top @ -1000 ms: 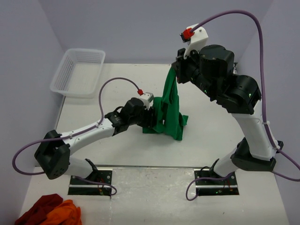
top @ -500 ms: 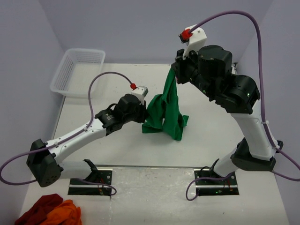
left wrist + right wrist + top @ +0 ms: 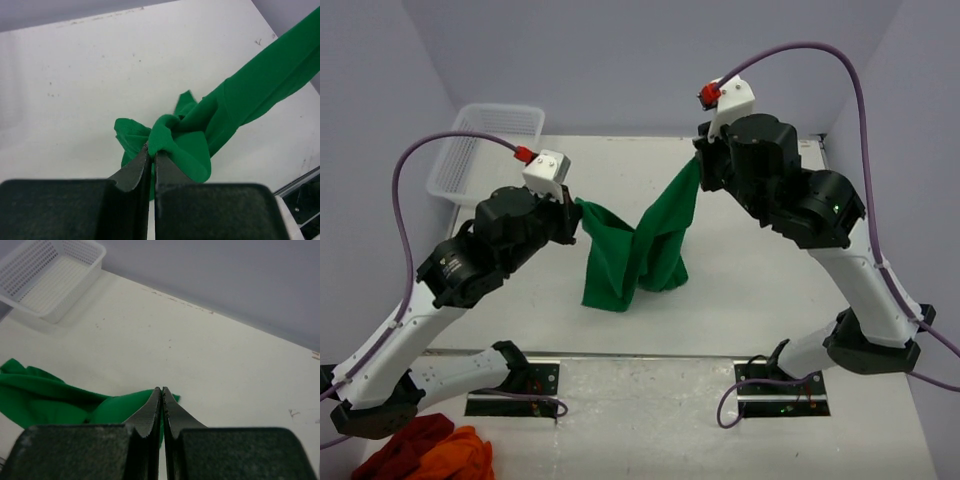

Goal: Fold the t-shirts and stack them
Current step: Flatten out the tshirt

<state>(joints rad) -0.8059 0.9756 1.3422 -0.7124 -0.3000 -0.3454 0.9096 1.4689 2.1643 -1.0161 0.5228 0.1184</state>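
Observation:
A bright green t-shirt [image 3: 658, 232] hangs bunched between my two grippers above the middle of the table, its lowest folds drooping down to the surface. My left gripper [image 3: 576, 207] is shut on a bunched fold of the t-shirt [image 3: 192, 131] at the cloth's left end; in the left wrist view the gripper [image 3: 152, 150] has green cloth pinched at its tips. Higher up, my right gripper [image 3: 700, 162] is shut on the other end. In the right wrist view its tips [image 3: 161, 390] are pressed together with the t-shirt [image 3: 47, 400] showing behind and left of them.
A white mesh basket [image 3: 485, 150] stands at the table's back left corner, also in the right wrist view [image 3: 50, 275]. Dark red and orange cloths [image 3: 425, 450] lie below the table's near edge at bottom left. The metal base plates [image 3: 650, 385] run along the front.
My left gripper shut on a fold of the t-shirt, then rose and drew back to the left, pulling the cloth out between both grippers. The right gripper stayed shut, shifting slightly.

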